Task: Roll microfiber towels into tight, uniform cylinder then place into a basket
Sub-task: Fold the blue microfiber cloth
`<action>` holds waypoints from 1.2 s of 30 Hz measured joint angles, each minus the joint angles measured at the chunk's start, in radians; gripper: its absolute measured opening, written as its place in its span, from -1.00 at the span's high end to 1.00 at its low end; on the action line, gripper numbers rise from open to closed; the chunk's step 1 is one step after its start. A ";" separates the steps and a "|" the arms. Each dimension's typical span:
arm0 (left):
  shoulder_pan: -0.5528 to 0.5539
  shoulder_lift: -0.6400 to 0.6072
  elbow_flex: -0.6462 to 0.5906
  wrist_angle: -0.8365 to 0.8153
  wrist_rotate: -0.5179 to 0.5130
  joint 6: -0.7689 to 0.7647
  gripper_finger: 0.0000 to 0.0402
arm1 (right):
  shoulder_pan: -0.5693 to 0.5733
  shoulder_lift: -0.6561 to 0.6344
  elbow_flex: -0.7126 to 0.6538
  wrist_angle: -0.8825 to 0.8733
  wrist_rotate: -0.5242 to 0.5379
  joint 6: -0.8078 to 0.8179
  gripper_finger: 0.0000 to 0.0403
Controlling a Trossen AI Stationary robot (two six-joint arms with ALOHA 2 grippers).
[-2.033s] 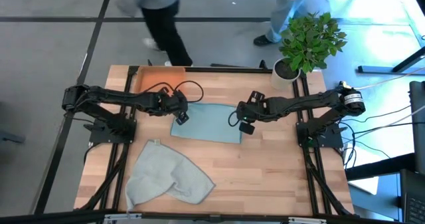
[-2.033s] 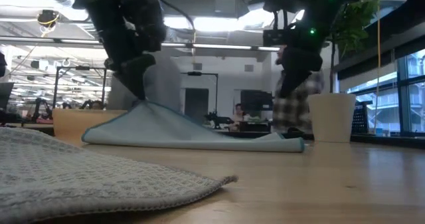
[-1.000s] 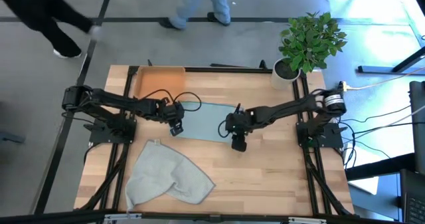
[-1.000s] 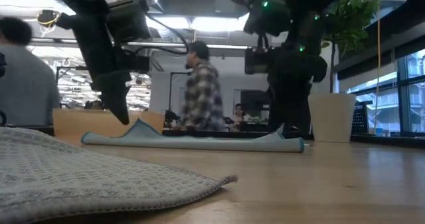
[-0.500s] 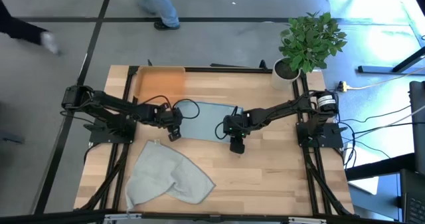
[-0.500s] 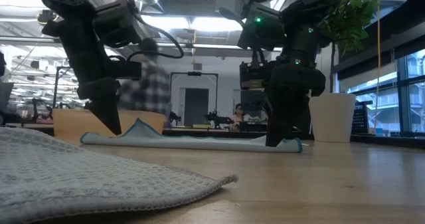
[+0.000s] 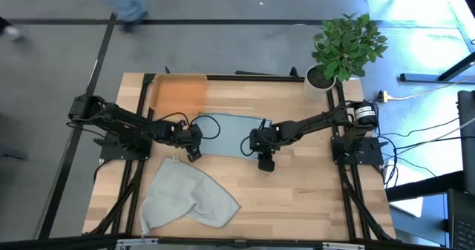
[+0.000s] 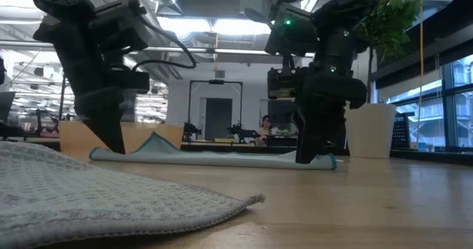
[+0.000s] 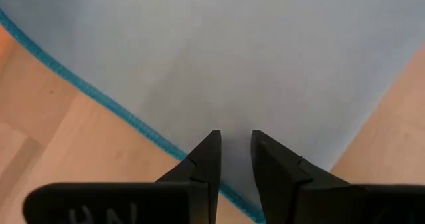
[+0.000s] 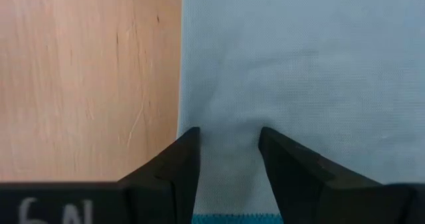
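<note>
The light teal-blue towel lies spread flat on the table, with a small hump at its left end. My left gripper points down at its near left corner, fingers a narrow gap apart over the teal hem. My right gripper is open and points down at the near right corner. The pale grey-green towel lies crumpled near the front edge. The orange basket stands at the far left. My left gripper's fingertips stand just inside the hem at the towel's near left corner; whether they touch the cloth, I cannot tell. My right gripper sets its two spread fingertips down on the towel's near right corner from above. The cloth puckers slightly between them and lies flat on the table.
A white plant pot with a leafy plant stands at the far right corner. Bare wood lies right of the grey-green towel and in front of the right gripper. Cables loop over the teal towel's far left part.
My left gripper has moved toward the table's near edge and down, coming to the teal towel's near left corner. The towel's raised left part has come down nearly flat.
</note>
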 joint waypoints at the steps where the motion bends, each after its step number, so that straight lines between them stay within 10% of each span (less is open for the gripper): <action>1: -0.007 0.000 0.000 0.000 0.001 -0.019 0.65 | 0.001 0.000 0.000 -0.006 0.015 0.001 0.19; 17: -0.121 0.000 0.006 0.126 0.046 -0.031 0.65 | -0.001 -0.006 0.010 -0.068 0.315 0.000 0.19; 36: 0.047 -0.001 0.054 -0.023 -0.152 0.143 0.65 | -0.001 -0.066 0.012 -0.061 0.199 0.029 0.19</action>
